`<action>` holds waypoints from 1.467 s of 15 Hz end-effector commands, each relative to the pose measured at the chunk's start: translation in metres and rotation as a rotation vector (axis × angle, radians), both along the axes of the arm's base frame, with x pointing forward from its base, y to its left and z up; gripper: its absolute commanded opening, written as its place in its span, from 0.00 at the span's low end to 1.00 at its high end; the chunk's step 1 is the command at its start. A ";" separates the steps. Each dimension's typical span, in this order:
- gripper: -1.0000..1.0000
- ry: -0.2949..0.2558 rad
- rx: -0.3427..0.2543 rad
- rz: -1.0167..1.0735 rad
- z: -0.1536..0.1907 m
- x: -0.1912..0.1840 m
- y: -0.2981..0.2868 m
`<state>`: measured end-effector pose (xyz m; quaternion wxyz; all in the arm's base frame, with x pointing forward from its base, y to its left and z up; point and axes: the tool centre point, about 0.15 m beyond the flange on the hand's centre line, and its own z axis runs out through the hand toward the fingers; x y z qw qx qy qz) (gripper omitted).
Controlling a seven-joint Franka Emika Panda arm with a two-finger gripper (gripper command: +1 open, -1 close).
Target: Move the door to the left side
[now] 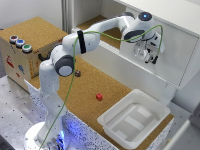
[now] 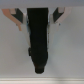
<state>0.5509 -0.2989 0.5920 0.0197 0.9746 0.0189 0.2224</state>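
Observation:
The door point(image 1: 175, 47) is a plain white panel covering the part of the white cabinet at the exterior view's right. The cabinet's other half point(image 1: 107, 27) stands open and shows a cork-coloured shelf. My gripper point(image 1: 149, 55) is pressed up to the door's face near its middle. In the wrist view the gripper point(image 2: 40, 21) has its fingers point(image 2: 21, 21) tight on both sides of a black handle point(image 2: 39, 42) that stands out from the white door point(image 2: 70, 50). The jaws look closed on it.
A white plastic tray point(image 1: 150, 120) sits at the cork table's point(image 1: 110, 82) near right. A small red block point(image 1: 99, 96) and a small dark object point(image 1: 77, 73) lie on the table. A wooden box with coloured buttons point(image 1: 20, 47) stands at the exterior view's left.

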 end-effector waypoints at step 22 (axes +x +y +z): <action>0.00 -0.025 -0.158 -0.048 -0.050 0.010 0.221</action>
